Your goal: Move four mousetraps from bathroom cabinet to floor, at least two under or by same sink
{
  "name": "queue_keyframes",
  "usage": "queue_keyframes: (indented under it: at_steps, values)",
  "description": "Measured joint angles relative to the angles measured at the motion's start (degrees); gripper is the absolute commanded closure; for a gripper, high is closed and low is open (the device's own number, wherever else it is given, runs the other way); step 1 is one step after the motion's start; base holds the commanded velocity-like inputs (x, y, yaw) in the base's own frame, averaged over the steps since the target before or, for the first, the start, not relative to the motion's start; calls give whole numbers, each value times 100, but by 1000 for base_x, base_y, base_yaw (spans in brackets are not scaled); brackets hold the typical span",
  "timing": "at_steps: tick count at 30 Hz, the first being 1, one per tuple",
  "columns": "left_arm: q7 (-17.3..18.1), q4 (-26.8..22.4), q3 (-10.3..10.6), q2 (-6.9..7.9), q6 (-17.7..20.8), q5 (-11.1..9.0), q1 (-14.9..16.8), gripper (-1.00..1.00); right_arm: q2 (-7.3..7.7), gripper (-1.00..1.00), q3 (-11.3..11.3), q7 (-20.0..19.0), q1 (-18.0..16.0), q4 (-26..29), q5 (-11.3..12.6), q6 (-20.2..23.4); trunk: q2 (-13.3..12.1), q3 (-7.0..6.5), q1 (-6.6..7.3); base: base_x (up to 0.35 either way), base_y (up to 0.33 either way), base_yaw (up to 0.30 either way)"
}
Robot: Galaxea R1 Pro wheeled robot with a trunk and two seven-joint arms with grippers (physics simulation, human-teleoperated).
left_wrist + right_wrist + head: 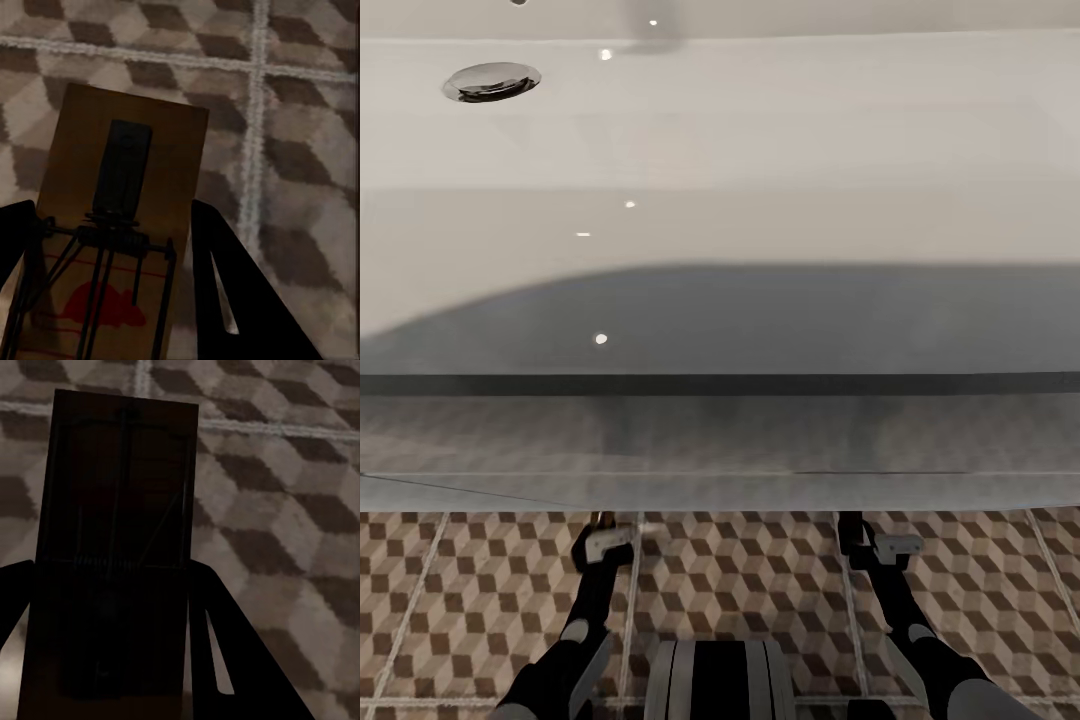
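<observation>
The white sink (780, 130) with its chrome drain (491, 81) fills the upper head view, and the cube-patterned bathroom floor (740, 590) lies below it. Both arms reach toward the sink's base. My left gripper (112, 206) is shut on a tan mousetrap (135, 142) with dark wire and a red mark, held just above the floor (300, 112). My right gripper (112, 570) is shut on a second mousetrap (120, 472), which sits in deep shadow above the floor (285, 472). In the head view the left gripper (603, 543) and right gripper (880, 545) show at the unit's lower edge. The cabinet is in view.
The glossy front of the white drawer unit (720, 440) stands right ahead of both grippers and mirrors the floor tiles. My own base (720, 680) shows between the arms at the bottom. Open tiles stretch to either side of the arms.
</observation>
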State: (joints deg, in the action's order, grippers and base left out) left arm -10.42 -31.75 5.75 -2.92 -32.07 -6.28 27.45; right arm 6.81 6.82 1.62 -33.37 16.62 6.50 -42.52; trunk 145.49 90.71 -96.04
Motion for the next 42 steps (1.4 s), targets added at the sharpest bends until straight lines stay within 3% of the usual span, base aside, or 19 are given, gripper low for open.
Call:
queue_keyframes:
  at_steps: [4,8,13,22,42]
  values:
    - [2,-7,1,-12,-80,3,28,100,0,100,4,0,1,-1,0,-11,0,0,0,0,0,0]
    - [5,35,2,-21,-542,15,38,100,0,100,8,0,1,-2,-2,-22,0,0,0,0,0,0]
    - [29,69,6,-29,-765,17,40,100,0,100,-1,0,2,1,-22,-38,0,0,0,0,0,0]
    - [57,81,14,-32,-799,22,39,100,0,100,-13,0,1,2,34,-311,0,0,0,0,0,0]
    - [39,103,18,-39,-799,26,38,100,0,100,-18,0,1,0,37,-328,0,0,0,0,0,0]
